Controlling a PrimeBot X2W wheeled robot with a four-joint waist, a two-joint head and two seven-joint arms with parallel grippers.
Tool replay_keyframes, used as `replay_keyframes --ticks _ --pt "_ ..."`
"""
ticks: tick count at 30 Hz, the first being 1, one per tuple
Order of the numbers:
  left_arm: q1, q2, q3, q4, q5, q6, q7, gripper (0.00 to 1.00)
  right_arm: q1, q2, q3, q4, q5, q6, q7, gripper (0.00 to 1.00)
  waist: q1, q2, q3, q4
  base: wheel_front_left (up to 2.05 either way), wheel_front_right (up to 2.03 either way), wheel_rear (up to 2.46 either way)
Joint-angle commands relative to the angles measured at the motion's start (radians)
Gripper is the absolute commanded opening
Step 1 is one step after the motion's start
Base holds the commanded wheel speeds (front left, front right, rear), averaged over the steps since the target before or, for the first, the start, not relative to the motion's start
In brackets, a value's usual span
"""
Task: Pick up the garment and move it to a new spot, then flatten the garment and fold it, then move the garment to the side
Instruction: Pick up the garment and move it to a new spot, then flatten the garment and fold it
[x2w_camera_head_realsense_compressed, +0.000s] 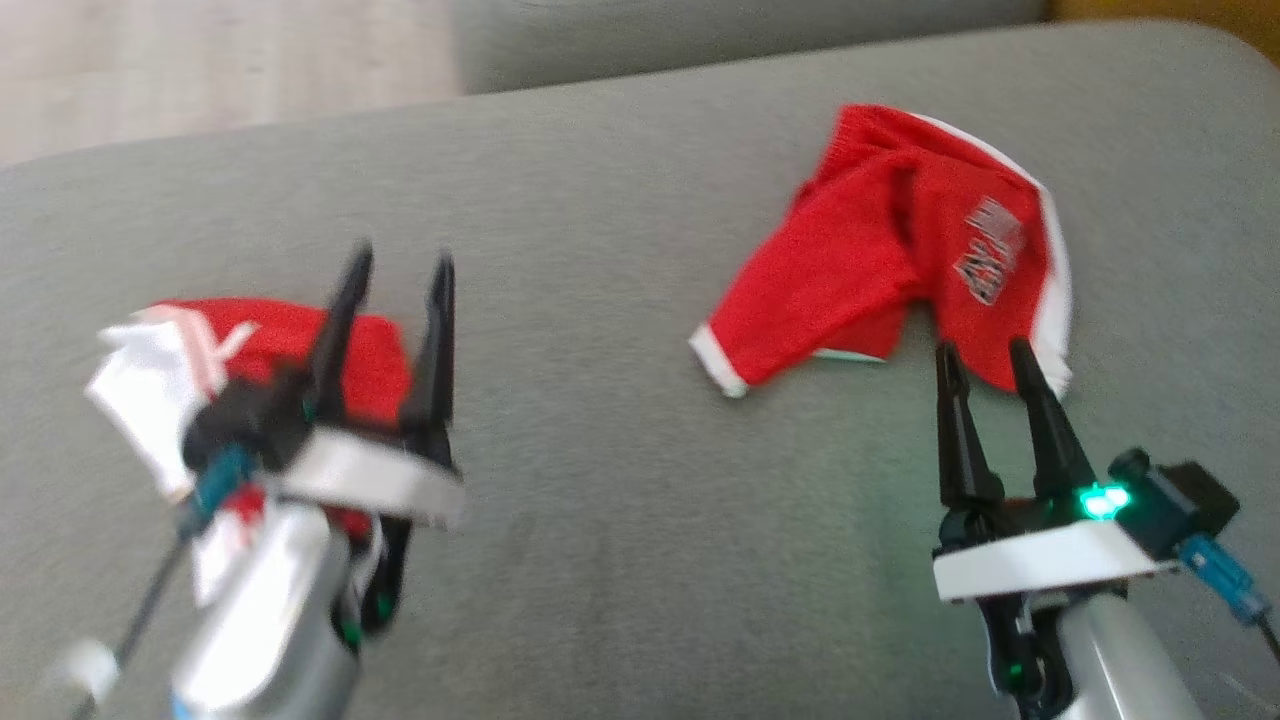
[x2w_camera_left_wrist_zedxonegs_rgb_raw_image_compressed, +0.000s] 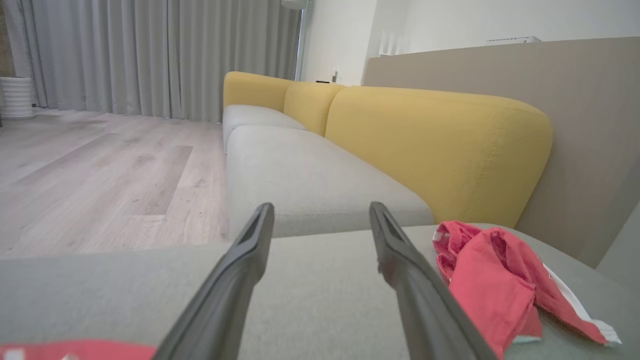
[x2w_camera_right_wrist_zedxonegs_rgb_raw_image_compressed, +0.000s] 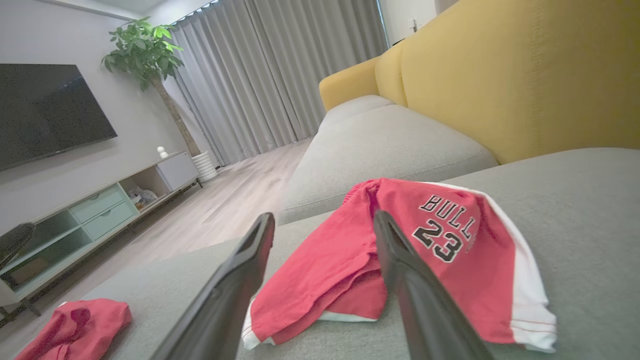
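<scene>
red shorts (x2w_camera_head_realsense_compressed: 860, 270) on grey sofa (x2w_camera_head_realsense_compressed: 600, 450) by right claw (x2w_camera_head_realsense_compressed: 980, 347).

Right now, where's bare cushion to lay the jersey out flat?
Best: the wide bare stretch of grey cushion between the crumpled jersey and the red shorts. Also the far strip behind the jersey. Crowded: right side, shorts with the right jaws open by their hem; near left, jersey under the open left jaws.

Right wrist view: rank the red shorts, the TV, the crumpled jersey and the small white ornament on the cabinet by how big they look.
1. red shorts, though nearness to the camera enlarges them
2. TV
3. crumpled jersey, cut off by the frame edge
4. white ornament
</scene>
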Motion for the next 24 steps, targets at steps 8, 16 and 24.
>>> replay_keyframes --ticks 8,16,24 --pt "0.2 -0.035 0.047 -0.049 0.05 0.046 -0.053 1.0 0.035 -0.003 0.012 -0.003 -0.027 0.004 -0.011 1.0 0.0001 0.0 -0.084 0.152 0.0 0.0 0.0" --pt "0.289 -0.109 0.143 -0.104 0.096 0.028 -0.054 1.0 0.043 -0.003 0.025 -0.001 -0.039 0.004 -0.011 1.0 0.0001 0.0 -0.095 0.159 0.0 0.0 0.0" --pt "0.269 -0.136 0.164 -0.097 0.138 -0.014 -0.054 1.0 -0.031 -0.003 0.063 0.12 -0.143 0.004 -0.011 1.0 0.0001 0.0 -0.057 0.176 0.0 0.0 0.0"
